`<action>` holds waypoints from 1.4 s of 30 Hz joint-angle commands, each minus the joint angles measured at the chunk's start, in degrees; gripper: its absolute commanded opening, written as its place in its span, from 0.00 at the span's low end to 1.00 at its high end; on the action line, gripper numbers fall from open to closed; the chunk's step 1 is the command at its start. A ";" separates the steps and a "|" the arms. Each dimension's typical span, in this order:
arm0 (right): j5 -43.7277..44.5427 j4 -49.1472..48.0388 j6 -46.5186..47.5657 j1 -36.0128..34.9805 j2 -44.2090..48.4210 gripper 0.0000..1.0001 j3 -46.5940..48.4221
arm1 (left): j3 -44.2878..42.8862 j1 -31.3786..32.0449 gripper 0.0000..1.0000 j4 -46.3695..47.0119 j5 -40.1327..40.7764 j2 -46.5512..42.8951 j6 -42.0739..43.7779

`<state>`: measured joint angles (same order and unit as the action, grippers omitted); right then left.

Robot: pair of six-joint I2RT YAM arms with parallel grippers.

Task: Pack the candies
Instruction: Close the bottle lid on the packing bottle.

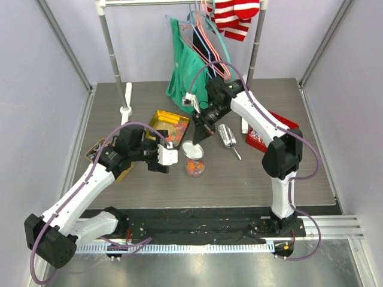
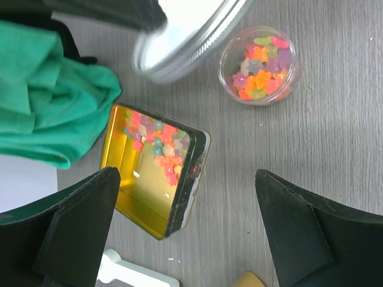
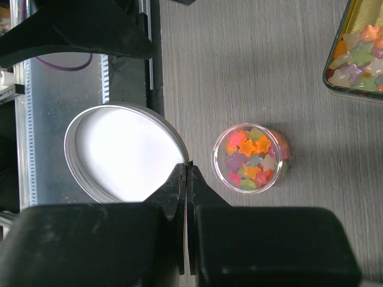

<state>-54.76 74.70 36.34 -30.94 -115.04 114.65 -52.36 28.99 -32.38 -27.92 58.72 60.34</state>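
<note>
Small star-shaped candies in orange, yellow, green and red fill a clear round jar (image 1: pixel 194 168) standing on the table; it also shows in the left wrist view (image 2: pixel 260 63) and the right wrist view (image 3: pixel 252 156). More candies (image 2: pixel 157 139) lie in an open gold tin (image 1: pixel 163 119). My right gripper (image 3: pixel 187 170) is shut on the rim of the jar's silver lid (image 3: pixel 122 152), holding it tilted just above and beside the jar (image 1: pixel 192 149). My left gripper (image 2: pixel 188 230) is open and empty, over the table beside the gold tin's corner.
A metal scoop (image 1: pixel 227 137) lies right of the jar. A red tray (image 1: pixel 261 137) sits under the right arm. A green cloth (image 1: pixel 187 69) hangs from a white rack behind the tin. A tan box lies under the left arm.
</note>
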 commanded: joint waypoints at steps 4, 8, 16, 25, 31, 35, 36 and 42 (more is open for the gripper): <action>-4.21 8.54 2.69 -1.05 -3.25 0.01 4.44 | -5.38 1.85 0.99 2.59 -4.07 2.19 -0.21; -3.68 9.06 2.77 -2.19 -4.05 0.01 5.14 | -7.40 3.70 0.98 2.15 -4.42 4.38 -0.75; -3.77 9.24 2.95 -3.60 -4.40 0.01 5.85 | -11.45 7.39 0.88 -1.54 -5.74 8.60 -1.19; -3.25 9.94 4.27 -3.60 -3.34 0.01 4.88 | -10.04 9.15 0.51 -4.27 -5.91 8.34 0.31; -3.33 9.85 4.18 -3.69 -3.87 0.01 4.97 | -9.43 9.24 0.30 -5.24 -6.71 7.03 0.13; -3.42 9.86 4.27 -3.60 -3.79 0.04 4.97 | -9.17 9.24 0.17 -5.15 -6.97 6.50 -0.48; -3.33 9.85 4.36 -3.43 -3.61 0.06 4.79 | -8.90 9.33 0.16 -5.15 -7.06 6.32 -0.66; -3.68 9.68 5.41 -1.94 -1.76 0.18 2.25 | -6.88 9.33 0.14 -4.53 -7.59 4.74 -1.36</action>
<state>-57.06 77.87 39.90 -34.46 -119.63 117.93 -60.62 37.98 -36.36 -33.19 65.82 60.16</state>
